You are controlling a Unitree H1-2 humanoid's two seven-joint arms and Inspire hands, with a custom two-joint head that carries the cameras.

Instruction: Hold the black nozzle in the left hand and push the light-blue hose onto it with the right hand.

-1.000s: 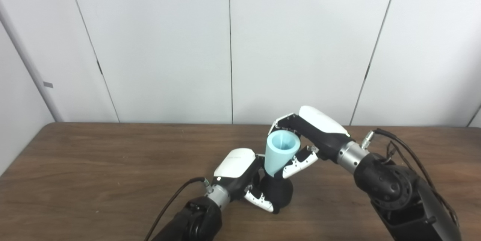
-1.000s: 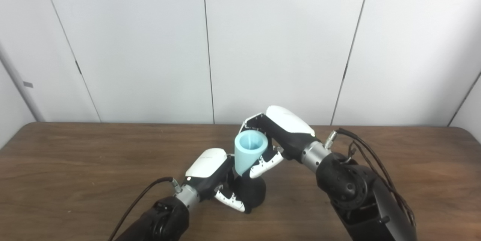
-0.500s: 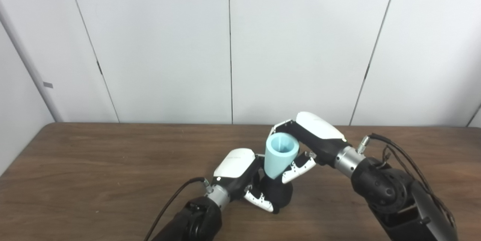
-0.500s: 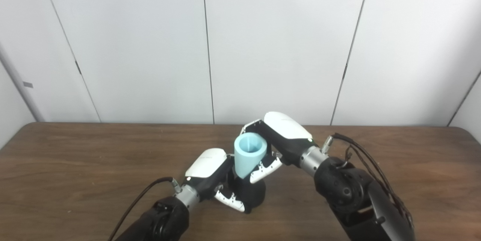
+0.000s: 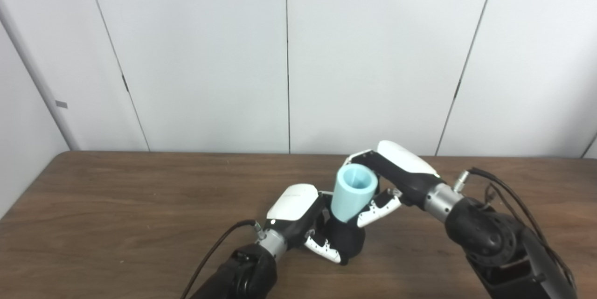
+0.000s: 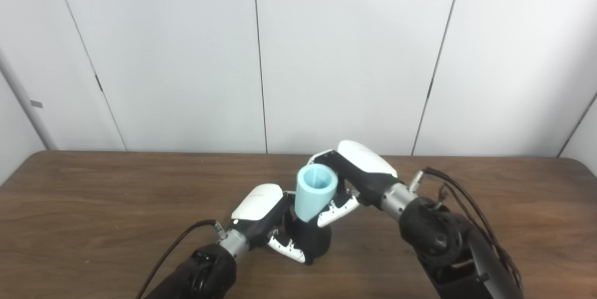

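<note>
Light-blue hose (image 5: 353, 192) sits tilted, narrow end on the black nozzle (image 5: 346, 243), mid-bench (image 5: 116, 205). We note the right hand (image 5: 389, 182) wrapped around the hose, the left hand (image 5: 303, 222) closed on the nozzle.

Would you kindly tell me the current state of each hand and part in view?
left hand: shut on the black nozzle, low on the table.
black nozzle: held upright, its top hidden in the hose.
right hand: shut on the light-blue hose.
light-blue hose: tilted, open end up, narrow end meeting the nozzle.
</note>
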